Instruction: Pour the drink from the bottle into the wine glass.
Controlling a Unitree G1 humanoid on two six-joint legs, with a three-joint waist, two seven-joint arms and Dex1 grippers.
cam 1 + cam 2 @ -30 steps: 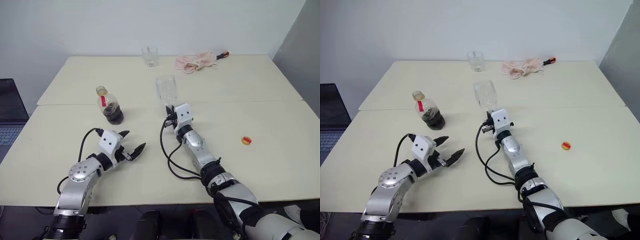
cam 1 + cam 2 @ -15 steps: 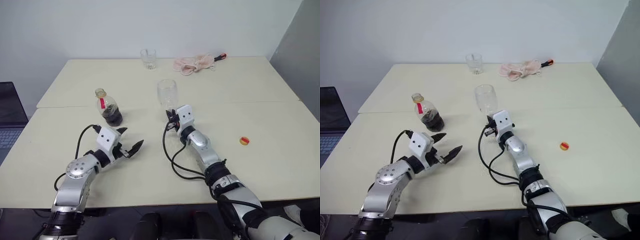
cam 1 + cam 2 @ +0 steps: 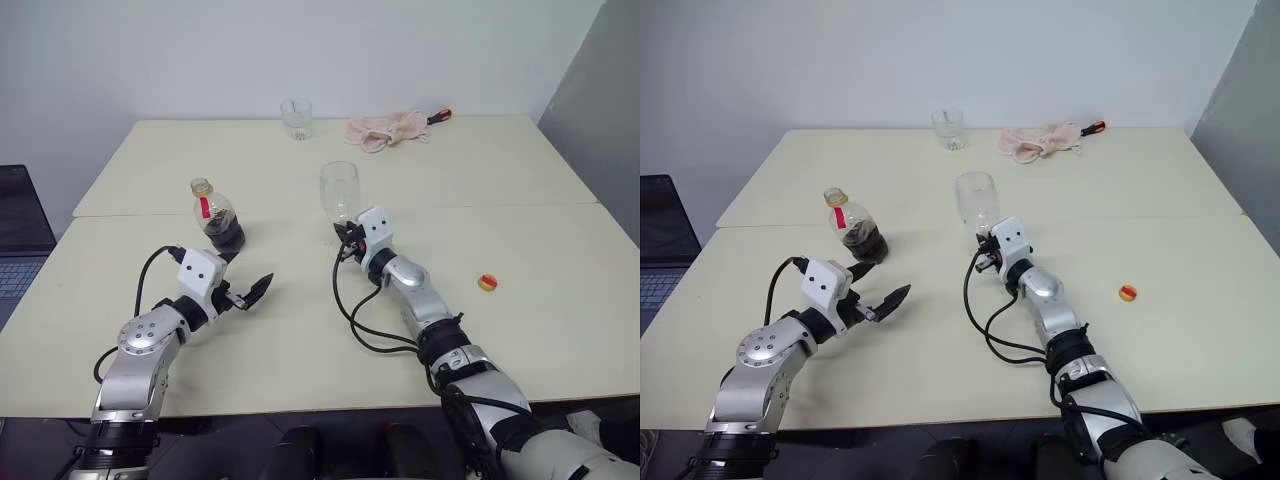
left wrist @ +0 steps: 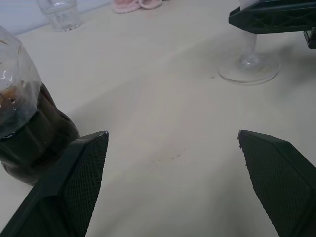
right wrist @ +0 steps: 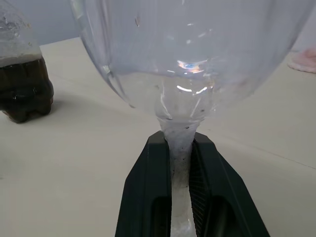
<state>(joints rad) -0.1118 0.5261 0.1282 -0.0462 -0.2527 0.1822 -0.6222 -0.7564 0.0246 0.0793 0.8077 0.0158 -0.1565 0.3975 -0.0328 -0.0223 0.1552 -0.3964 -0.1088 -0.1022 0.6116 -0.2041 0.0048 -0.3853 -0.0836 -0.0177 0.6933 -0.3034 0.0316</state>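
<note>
Cream table (image 3: 520, 180) against white wall, right gripper (image 5: 180, 148) clamping wine glass (image 3: 339, 190) stem, left gripper (image 4: 173, 163) spread wide.

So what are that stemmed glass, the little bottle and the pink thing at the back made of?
The wine glass looks like clear, glossy glass: sharp highlights, thin see-through bowl, though clear plastic is possible. The bottle seems thin clear plastic, judging by its moulded bulbous body and red neck label, with dark drink showing through. The pink thing looks like soft matte cloth, since it lies crumpled in folds.
</note>
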